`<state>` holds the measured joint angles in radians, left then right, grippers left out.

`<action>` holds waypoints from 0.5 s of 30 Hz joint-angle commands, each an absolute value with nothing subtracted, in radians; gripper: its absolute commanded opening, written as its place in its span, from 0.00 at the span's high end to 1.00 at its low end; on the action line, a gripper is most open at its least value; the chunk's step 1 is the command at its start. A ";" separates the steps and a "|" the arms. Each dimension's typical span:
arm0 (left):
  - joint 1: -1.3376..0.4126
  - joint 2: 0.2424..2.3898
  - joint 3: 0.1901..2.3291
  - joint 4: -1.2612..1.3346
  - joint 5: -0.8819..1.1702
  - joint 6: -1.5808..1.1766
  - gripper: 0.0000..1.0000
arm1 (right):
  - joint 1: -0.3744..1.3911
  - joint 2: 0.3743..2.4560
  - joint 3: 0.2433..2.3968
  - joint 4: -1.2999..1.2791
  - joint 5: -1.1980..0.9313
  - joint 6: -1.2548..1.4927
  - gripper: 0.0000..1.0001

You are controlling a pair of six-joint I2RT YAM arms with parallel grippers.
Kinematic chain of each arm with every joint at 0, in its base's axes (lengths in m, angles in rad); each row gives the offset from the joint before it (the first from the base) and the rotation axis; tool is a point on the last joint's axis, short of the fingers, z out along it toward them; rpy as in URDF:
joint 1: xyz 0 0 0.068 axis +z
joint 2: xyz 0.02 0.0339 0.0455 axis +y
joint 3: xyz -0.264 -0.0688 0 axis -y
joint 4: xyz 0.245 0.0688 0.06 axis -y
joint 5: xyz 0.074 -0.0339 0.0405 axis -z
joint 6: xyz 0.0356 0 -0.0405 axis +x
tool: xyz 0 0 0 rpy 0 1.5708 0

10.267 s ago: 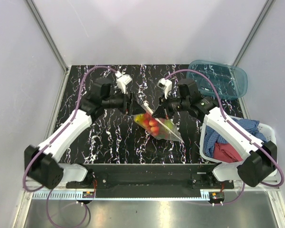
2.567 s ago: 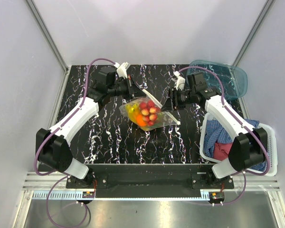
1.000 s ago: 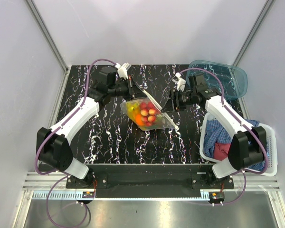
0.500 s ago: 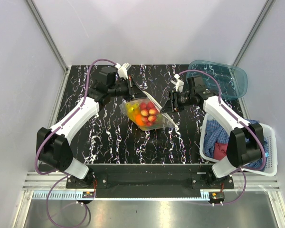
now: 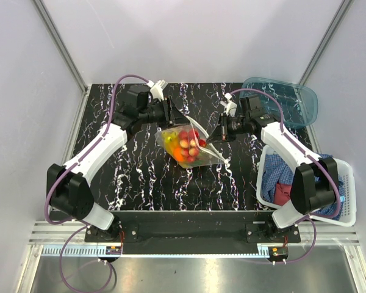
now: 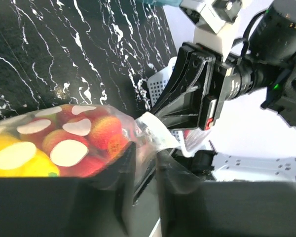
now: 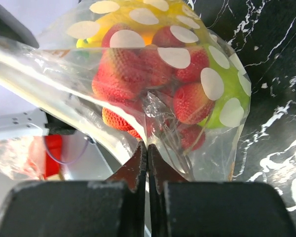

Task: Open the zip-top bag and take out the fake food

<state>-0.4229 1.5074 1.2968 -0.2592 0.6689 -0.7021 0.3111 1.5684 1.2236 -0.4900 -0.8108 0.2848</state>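
Observation:
The zip-top bag (image 5: pixel 186 146), clear with pale round dots, hangs between my two grippers over the middle of the black marbled table. The fake food (image 5: pixel 185 139) is inside it: red berries (image 7: pixel 133 74), a yellow piece (image 6: pixel 15 160) and a green round fruit (image 7: pixel 227 94). My left gripper (image 5: pixel 172 116) is opening at the bag's upper left edge; in the left wrist view (image 6: pixel 145 153) plastic and the white zip strip (image 6: pixel 155 131) run between its fingers. My right gripper (image 5: pixel 215 135) is shut on a fold of the bag's wall (image 7: pixel 147 145).
A teal translucent tray (image 5: pixel 280 101) lies at the back right. A white slatted basket (image 5: pixel 344 201) with a blue cloth (image 5: pixel 280 174) and a red cloth (image 5: pixel 283 195) stands at the right edge, under my right arm.
Since ten seconds ago both grippers have carried the bag farther back. In the last second the right gripper crept slightly left and the bag bunched a little.

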 commanded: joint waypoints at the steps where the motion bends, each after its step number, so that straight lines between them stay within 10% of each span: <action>1: -0.436 1.430 1.350 -0.300 0.557 -0.667 0.47 | 0.311 1.499 1.252 -0.430 -0.818 0.416 1.00; 4: -0.465 1.334 1.319 -0.388 0.408 -0.629 0.15 | 0.311 1.473 1.241 -0.402 -0.796 0.500 1.00; 15: -0.689 1.235 1.270 -0.668 0.103 -0.758 0.33 | 0.333 1.457 1.246 -0.357 -0.801 0.647 1.00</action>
<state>-0.6487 1.2037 1.2652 -0.5171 0.2699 -0.6922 0.3210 1.5070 1.2232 -0.4164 -0.8017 0.5827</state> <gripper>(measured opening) 0.738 0.010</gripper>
